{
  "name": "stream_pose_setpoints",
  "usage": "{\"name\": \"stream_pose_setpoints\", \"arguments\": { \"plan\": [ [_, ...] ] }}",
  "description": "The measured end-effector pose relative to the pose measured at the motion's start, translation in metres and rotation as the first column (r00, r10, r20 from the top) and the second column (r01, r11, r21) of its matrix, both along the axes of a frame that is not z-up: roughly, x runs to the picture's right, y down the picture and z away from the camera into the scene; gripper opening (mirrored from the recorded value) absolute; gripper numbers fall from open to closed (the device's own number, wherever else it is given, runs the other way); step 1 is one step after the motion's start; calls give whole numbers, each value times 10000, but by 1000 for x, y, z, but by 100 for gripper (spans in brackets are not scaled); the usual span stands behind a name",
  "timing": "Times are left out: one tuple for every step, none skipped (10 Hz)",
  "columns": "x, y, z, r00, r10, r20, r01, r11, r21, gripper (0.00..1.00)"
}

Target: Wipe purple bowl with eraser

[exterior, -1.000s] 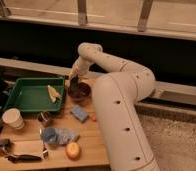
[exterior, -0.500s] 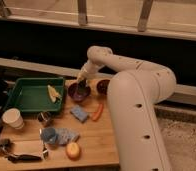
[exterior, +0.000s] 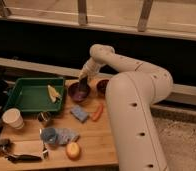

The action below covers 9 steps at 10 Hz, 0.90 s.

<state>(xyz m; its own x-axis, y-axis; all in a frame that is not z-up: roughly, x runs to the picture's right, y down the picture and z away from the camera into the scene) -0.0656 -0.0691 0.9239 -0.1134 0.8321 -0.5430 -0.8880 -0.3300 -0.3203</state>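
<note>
The purple bowl (exterior: pixel 78 92) sits on the wooden table just right of the green tray. My gripper (exterior: pixel 84 80) hangs over the bowl's right rim, pointing down into it. A dark flat block, the eraser (exterior: pixel 85 87), sticks out below the fingers and reaches into the bowl's right side. The gripper is shut on it. The arm comes down to it from the upper right.
A dark red bowl (exterior: pixel 102 86) stands right of the purple one. A blue sponge (exterior: pixel 79 113) and an orange-red stick (exterior: pixel 97 112) lie in front. The green tray (exterior: pixel 26 97) holds a yellow item. A white cup (exterior: pixel 13 118), a can (exterior: pixel 43 118), a blue cup (exterior: pixel 50 135) and an orange fruit (exterior: pixel 72 150) stand nearer.
The arm's big white link has swung right, uncovering the dark red bowl and the orange-red stick. The gripper stays at the purple bowl and has shifted slightly to its right side.
</note>
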Motion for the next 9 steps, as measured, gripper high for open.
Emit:
{"name": "stream_pose_setpoints", "arguments": {
  "plan": [
    [-5,1,4,9999,-23,128,23,10000,-42,0],
    [-7,6,4,9998,-75,177,78,9998,-176,0],
    [-8,10,4,9998,-89,183,94,9996,-266,0],
    [-7,16,2,9998,-86,161,93,9991,-420,0],
    [-4,24,-1,9999,-98,96,104,9979,-642,0],
    [-2,25,-4,9999,-92,46,95,9975,-704,0],
    [4,28,-8,9999,-79,-121,69,9969,-779,0],
    [14,26,-11,9995,27,-315,-50,9974,-722,0],
    [23,22,-9,9986,99,-515,-132,9979,-631,0]
  ]
}}
